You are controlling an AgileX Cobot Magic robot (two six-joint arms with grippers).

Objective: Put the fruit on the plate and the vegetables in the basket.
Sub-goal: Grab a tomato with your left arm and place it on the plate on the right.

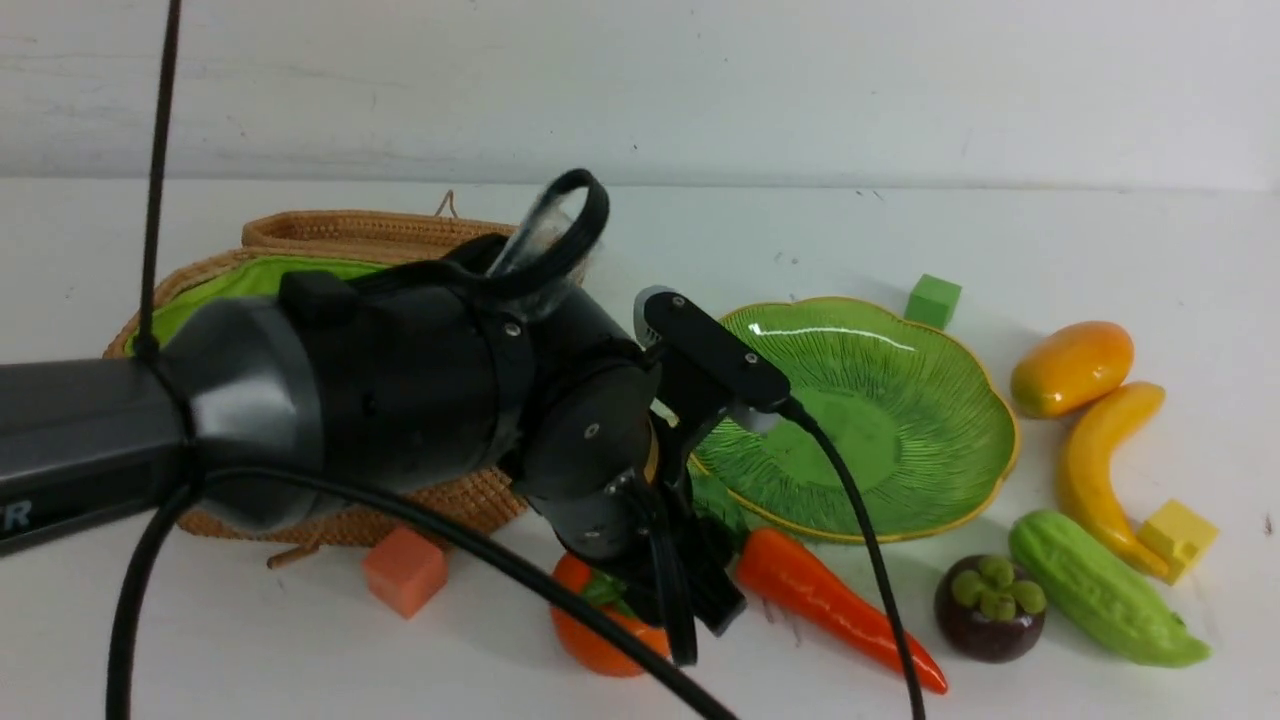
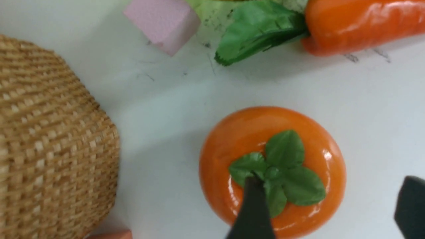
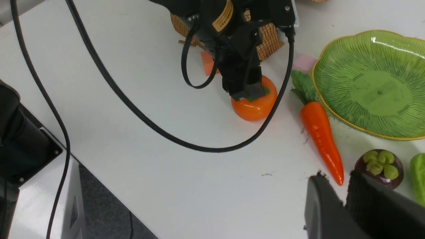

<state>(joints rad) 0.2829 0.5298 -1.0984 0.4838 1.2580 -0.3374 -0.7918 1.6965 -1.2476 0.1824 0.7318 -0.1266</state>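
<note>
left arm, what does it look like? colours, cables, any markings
The left arm is a dark grey tube with white lettering, ending in rounded glossy black housings. Thick black cables loop along it, and a yellow label sits near the wrist. The left claw is black.

- Front view: from the robot's side, facing forward and slightly down over the worktop (image 1: 1100, 250); left arm (image 1: 300, 400) looms near.
- Left wrist view: very close, looking down on persimmon (image 2: 272, 159) and carrot (image 2: 358, 23).
- Right wrist view: higher, farther back, oblique.
- All three share persimmon and carrot.
</note>
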